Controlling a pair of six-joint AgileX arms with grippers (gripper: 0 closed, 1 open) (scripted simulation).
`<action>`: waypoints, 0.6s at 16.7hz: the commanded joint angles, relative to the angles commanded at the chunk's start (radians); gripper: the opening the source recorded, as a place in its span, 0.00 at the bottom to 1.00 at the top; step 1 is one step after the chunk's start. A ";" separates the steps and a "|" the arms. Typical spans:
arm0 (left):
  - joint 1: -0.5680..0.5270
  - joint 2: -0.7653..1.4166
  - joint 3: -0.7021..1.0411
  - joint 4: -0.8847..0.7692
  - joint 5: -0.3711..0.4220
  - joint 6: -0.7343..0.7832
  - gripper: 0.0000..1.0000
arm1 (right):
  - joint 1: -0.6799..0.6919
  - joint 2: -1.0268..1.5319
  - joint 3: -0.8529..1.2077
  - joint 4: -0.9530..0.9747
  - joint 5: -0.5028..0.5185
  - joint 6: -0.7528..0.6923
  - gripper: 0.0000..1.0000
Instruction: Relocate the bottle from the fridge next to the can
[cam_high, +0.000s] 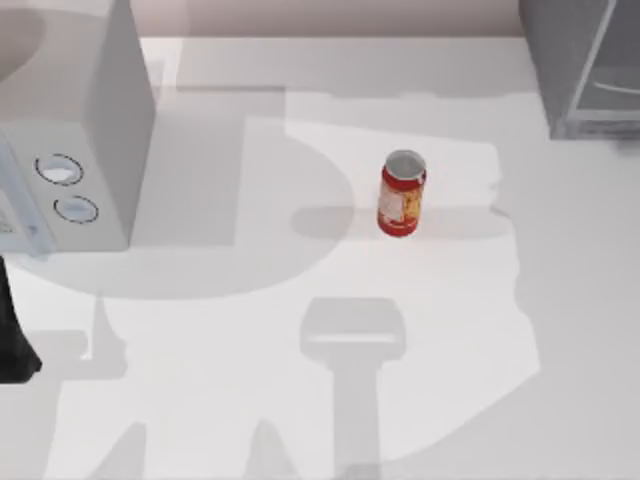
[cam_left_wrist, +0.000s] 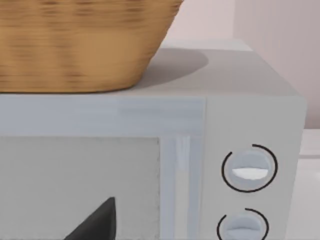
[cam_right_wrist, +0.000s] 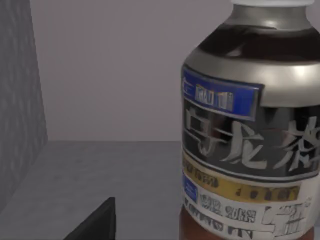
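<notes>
Inside the fridge, the right gripper, fingers' state untellable, faces the bottle: tall, rigid, likely slippery; best grasped mid-label.

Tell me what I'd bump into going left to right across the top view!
White appliance with two round knobs → can → fridge.
</notes>
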 joint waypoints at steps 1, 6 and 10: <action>0.000 0.000 0.000 0.000 0.000 0.000 1.00 | 0.000 0.000 0.000 0.000 0.000 0.000 1.00; 0.000 0.000 0.000 0.000 0.000 0.000 1.00 | 0.009 0.035 0.062 -0.029 0.010 0.000 1.00; 0.000 0.000 0.000 0.000 0.000 0.000 1.00 | 0.023 0.112 0.204 -0.092 0.025 -0.001 1.00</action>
